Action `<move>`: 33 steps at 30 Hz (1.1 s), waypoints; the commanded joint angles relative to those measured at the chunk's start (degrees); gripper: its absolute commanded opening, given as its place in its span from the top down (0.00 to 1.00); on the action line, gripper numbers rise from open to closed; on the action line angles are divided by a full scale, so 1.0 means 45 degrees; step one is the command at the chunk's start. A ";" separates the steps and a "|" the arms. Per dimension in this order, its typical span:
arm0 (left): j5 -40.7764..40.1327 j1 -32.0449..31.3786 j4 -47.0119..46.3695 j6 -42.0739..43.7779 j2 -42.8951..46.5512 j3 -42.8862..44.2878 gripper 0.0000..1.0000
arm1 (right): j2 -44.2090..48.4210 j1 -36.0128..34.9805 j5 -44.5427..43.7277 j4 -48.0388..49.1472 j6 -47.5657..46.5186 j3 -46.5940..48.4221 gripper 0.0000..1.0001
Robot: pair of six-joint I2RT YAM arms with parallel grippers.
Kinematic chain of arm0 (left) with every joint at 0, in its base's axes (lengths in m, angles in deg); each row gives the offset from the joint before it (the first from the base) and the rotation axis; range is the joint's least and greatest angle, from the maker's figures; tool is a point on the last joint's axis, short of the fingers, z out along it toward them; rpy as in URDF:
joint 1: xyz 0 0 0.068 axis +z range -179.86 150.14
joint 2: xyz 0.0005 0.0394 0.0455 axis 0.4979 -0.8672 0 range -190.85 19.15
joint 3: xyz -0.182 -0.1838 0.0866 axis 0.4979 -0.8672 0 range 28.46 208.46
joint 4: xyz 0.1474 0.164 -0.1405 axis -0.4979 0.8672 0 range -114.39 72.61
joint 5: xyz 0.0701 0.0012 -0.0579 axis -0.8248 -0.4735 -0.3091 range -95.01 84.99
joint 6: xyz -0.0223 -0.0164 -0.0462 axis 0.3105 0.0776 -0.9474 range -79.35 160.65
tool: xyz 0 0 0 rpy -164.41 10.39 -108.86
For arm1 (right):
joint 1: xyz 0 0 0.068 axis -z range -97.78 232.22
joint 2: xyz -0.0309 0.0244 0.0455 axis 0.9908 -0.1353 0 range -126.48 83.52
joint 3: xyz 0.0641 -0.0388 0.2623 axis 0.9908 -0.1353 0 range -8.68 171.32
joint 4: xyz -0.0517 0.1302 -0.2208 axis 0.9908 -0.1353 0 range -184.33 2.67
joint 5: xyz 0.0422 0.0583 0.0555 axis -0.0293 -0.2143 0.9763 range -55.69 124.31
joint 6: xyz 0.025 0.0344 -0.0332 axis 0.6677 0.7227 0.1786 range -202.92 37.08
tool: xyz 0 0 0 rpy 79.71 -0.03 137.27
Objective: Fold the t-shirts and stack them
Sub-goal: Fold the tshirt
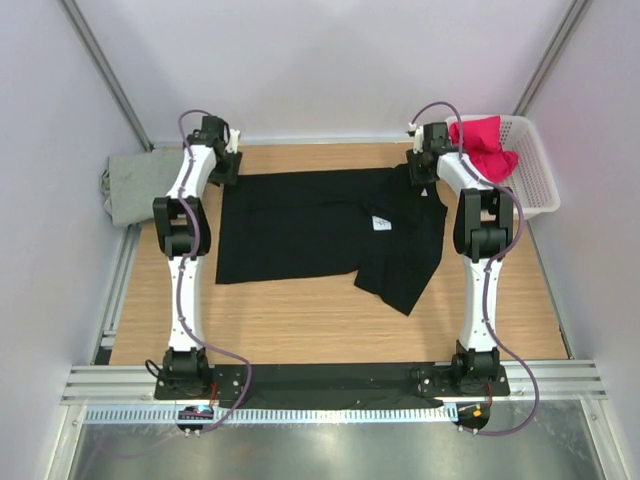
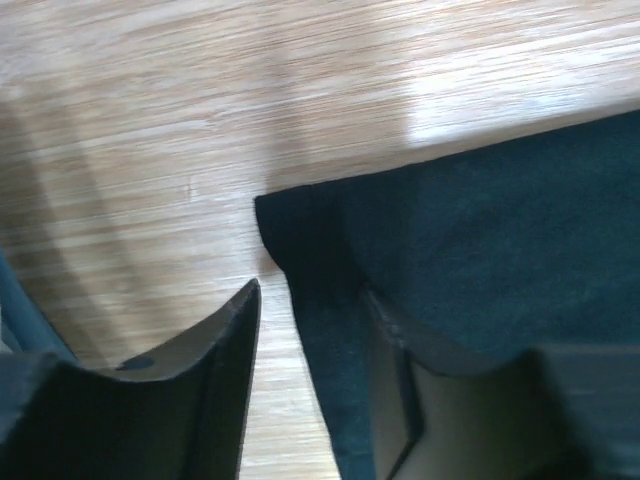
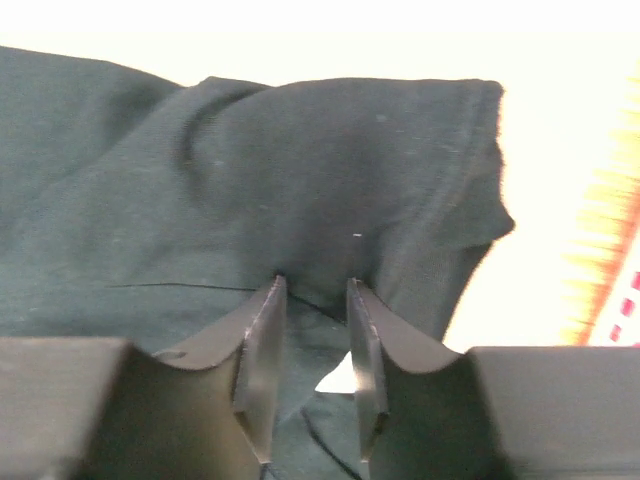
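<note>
A large black t-shirt [image 1: 300, 230] lies spread on the wooden table, its right part folded over with a small white mark [image 1: 380, 223] showing. My left gripper [image 1: 225, 165] is at its far left corner. In the left wrist view this gripper [image 2: 310, 290] is open, with the shirt's edge [image 2: 500, 230] running between the fingers. My right gripper [image 1: 422, 168] is at the far right corner. In the right wrist view it [image 3: 315, 282] stands open over the black cloth [image 3: 300, 170], which fills the gap unpinched. A grey t-shirt [image 1: 140, 185] lies at the left. A magenta-red t-shirt [image 1: 487, 145] hangs over the basket.
A white mesh basket [image 1: 535, 175] stands at the table's far right corner, jutting over the edge. The grey t-shirt lies past the table's left edge beside the wall. Bare wood [image 1: 300, 320] stretches between the black t-shirt and the arm bases.
</note>
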 commanded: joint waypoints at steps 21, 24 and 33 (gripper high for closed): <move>0.4696 -0.1889 0.0578 -0.2240 0.5975 -0.8254 0.45 | 0.6039 0.1889 0.5893 -0.1632 0.1846 -0.5929 0.53; 0.4579 -0.1908 0.0577 -0.2201 0.5956 -0.8842 0.45 | 0.6136 0.1928 0.6399 -0.1789 0.1651 -0.6086 0.53; 0.3994 -0.1888 0.0539 -0.2260 0.6111 -0.9643 0.45 | 0.6411 0.0233 0.5938 -0.2022 0.0675 -0.4857 0.53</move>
